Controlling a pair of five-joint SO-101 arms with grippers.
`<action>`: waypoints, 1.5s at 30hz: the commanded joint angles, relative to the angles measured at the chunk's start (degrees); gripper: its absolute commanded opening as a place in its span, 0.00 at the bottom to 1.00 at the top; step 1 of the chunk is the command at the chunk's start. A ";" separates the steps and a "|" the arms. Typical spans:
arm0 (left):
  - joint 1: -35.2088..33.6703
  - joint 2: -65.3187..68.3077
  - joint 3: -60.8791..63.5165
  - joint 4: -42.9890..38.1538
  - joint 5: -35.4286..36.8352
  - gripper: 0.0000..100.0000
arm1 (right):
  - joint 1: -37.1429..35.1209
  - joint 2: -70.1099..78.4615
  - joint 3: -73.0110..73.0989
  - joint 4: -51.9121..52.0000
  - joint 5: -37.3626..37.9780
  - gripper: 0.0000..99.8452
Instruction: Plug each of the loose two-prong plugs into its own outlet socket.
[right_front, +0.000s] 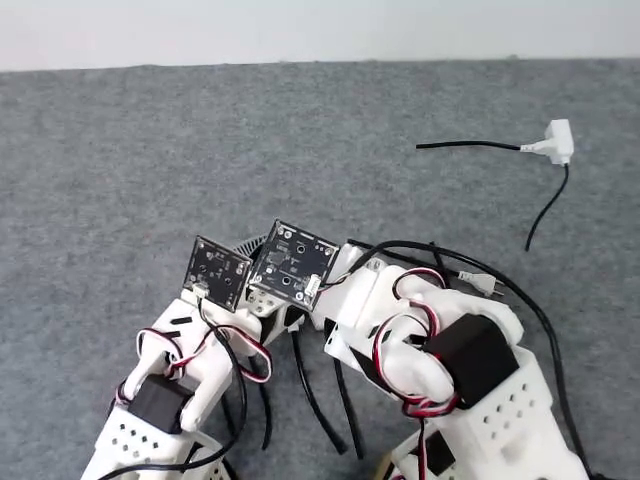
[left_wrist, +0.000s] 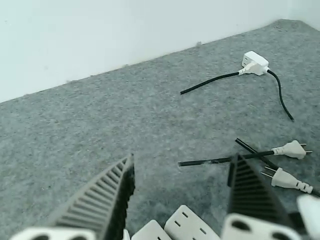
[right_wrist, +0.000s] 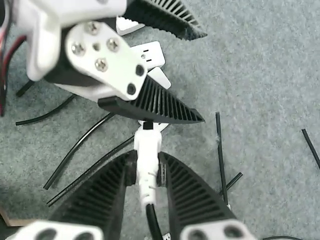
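Pinching a white two-prong plug (right_wrist: 148, 142) by its body with the right end effector (right_wrist: 147, 159), cord (right_wrist: 152, 222) trailing back between the fingers, front end toward the white outlet sockets (right_wrist: 150, 54) just ahead. Spread wide either side of those same sockets with the left end effector (left_wrist: 184, 159), nothing gripped. Two more loose plugs (left_wrist: 292, 148) lying on the grey worktop (left_wrist: 100, 120) near the sockets, just beside each other. One plug-and-socket pair (right_front: 558, 140) already mated, well apart toward the far side. Probably light, hard moulded plastic, smooth enough to twist in a grip. Thin prongs, likely to bend if jammed in off-axis. Limp cords, apt to drag and turn a plug. Best taken across the flat sides of the body, behind the prongs, never by the cord. Sockets likely light too, prone to skate on the worktop unless clamped at the sides or braced from behind.
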 joint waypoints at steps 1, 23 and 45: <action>2.81 -0.26 -0.40 -1.76 0.44 0.30 | -0.84 -0.84 -0.79 -1.89 -0.62 0.01; 2.81 -0.26 -0.31 -1.76 0.35 0.30 | -2.42 -0.22 -6.33 -1.54 -2.20 0.01; -1.32 -0.26 -0.31 -3.78 -0.44 0.30 | -4.00 -0.40 -5.98 -2.07 -2.29 0.01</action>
